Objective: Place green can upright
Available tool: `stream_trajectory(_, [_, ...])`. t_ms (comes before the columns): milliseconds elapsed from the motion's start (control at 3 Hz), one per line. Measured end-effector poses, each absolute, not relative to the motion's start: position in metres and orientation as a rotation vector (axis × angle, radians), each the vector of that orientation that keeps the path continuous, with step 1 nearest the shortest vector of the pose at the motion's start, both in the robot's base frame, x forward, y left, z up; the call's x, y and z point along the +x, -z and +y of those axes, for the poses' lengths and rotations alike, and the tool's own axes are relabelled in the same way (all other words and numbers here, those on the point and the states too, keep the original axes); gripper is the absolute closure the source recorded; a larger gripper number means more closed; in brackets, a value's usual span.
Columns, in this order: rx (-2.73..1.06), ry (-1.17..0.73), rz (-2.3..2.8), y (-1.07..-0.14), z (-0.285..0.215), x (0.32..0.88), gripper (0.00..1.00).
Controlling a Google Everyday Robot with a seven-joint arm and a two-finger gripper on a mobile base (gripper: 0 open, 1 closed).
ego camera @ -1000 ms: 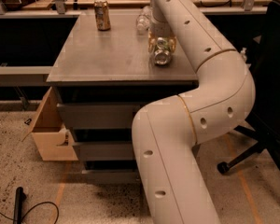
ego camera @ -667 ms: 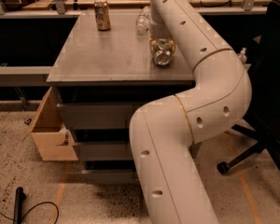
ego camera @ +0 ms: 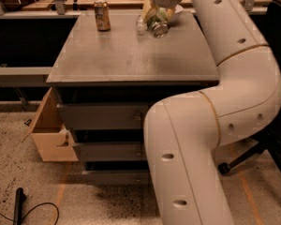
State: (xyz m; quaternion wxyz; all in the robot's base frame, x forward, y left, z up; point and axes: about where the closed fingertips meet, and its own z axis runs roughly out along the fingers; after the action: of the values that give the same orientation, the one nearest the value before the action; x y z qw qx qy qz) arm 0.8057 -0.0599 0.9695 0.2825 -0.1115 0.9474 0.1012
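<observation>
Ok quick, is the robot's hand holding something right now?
Gripper: closed on the green can, which is tilted, over the far side of the table.

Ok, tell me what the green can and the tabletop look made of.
The green can, held by the gripper over the table's far edge: likely aluminium, by its shiny silver end. The tabletop: grey, matte, faintly scuffed, perhaps laminate or painted metal; the look leaves it open.
</observation>
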Motion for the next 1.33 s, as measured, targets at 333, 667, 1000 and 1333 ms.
stream_trajectory(333, [-0.544, -0.504, 2.352, -1.008, -0.036, 0.793, 1.00])
stream_trajectory(667, [-0.754, -0.695, 2.172, -1.033, -0.002, 0.775, 1.00])
stream_trajectory(1000, [-0.804, -0.735, 2.130, -1.036, 0.009, 0.772, 1.00])
stream_trajectory(1333, [-0.804, -0.735, 2.131, -1.035, 0.009, 0.772, 1.00])
